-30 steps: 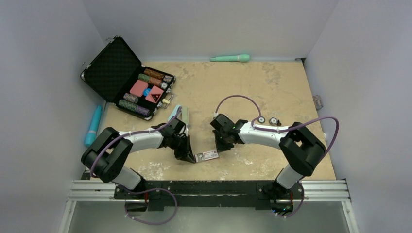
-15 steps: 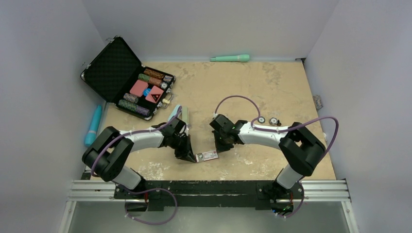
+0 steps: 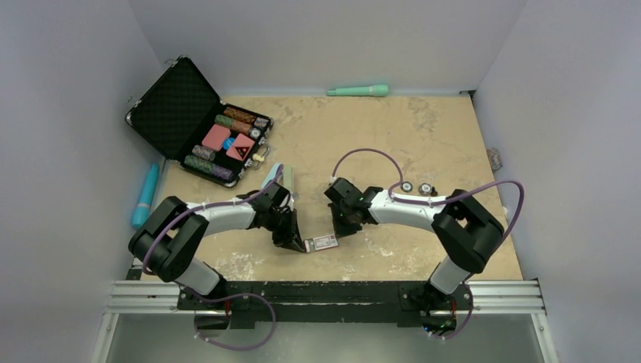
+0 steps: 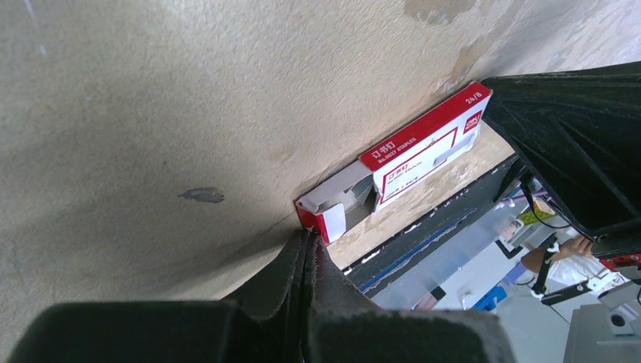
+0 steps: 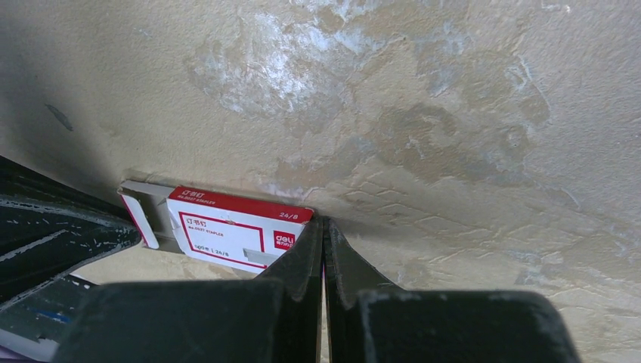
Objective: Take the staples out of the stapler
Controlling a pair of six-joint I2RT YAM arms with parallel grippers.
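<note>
Tan tabletop (image 3: 393,136), one staple box (image 3: 326,243) between closed left hand (image 3: 296,243), right hand (image 3: 338,227)

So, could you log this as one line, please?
left gripper shut, at staple box flap; right gripper shut, box's other end; stapler unheld

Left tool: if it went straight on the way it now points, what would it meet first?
The red staple box, at its open flap end. The left tool is shut, its tip right beside that end; whether they touch is unclear.

Closed left tool (image 4: 307,240) touches staple box (image 4: 420,148); table (image 4: 151,113) beneath.
</note>
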